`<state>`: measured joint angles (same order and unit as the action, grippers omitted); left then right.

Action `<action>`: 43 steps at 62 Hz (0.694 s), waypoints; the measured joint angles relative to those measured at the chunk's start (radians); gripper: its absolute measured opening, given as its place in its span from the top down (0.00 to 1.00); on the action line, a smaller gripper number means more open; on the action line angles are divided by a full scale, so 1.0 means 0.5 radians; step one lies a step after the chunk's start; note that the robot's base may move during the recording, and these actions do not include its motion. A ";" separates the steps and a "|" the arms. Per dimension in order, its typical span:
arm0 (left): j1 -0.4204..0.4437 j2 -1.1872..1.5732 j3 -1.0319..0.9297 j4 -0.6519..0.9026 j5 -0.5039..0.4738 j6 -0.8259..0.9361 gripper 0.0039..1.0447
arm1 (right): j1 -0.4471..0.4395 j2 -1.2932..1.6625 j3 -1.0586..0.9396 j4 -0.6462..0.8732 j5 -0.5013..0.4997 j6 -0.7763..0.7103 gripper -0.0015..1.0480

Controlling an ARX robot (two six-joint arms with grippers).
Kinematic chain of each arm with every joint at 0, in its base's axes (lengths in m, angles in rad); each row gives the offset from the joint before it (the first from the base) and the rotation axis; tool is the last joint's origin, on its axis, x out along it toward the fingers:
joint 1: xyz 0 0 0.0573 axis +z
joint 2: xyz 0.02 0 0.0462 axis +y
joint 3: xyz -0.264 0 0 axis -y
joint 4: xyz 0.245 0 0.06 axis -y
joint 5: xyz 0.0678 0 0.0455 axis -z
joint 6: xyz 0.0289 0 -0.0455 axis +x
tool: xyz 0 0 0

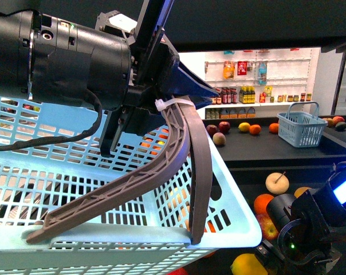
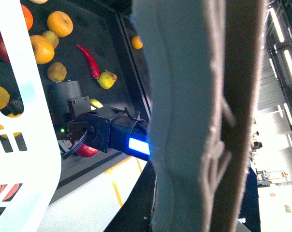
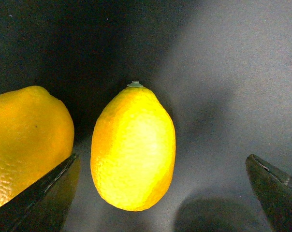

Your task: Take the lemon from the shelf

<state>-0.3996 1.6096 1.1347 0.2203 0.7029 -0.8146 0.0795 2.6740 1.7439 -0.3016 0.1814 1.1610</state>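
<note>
Matte-black shelf [image 3: 233, 72] below — our right gripper [image 3: 161, 158] gapes wide around the lemon [image 3: 133, 147], gripping nothing; our left gripper [image 1: 113, 238] clamps the basket [image 1: 236, 229].

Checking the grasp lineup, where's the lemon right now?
In the right wrist view, the lemon sits on the black shelf between the fingers of the open right end effector, with a second yellow fruit close beside it.

I find no legible text. Far right, bottles [image 1: 247, 94] and hanging packets [image 1: 228, 70] on white shelves [image 1: 287, 75] carry labels, too small to read.
</note>
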 joint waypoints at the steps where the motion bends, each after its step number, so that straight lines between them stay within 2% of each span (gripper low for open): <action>1: 0.000 0.000 0.000 0.000 0.001 0.000 0.93 | 0.001 0.006 0.007 -0.003 0.000 0.003 0.02; 40: 0.000 0.000 0.000 0.000 0.001 0.000 0.93 | 0.022 0.299 0.283 -0.001 0.028 -0.005 0.02; 43: 0.000 0.000 0.000 0.000 0.000 0.000 0.93 | 0.024 0.308 0.291 -0.002 0.031 -0.009 0.07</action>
<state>-0.3996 1.6096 1.1347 0.2203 0.7029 -0.8146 0.0914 2.8281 1.8893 -0.3027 0.1970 1.1564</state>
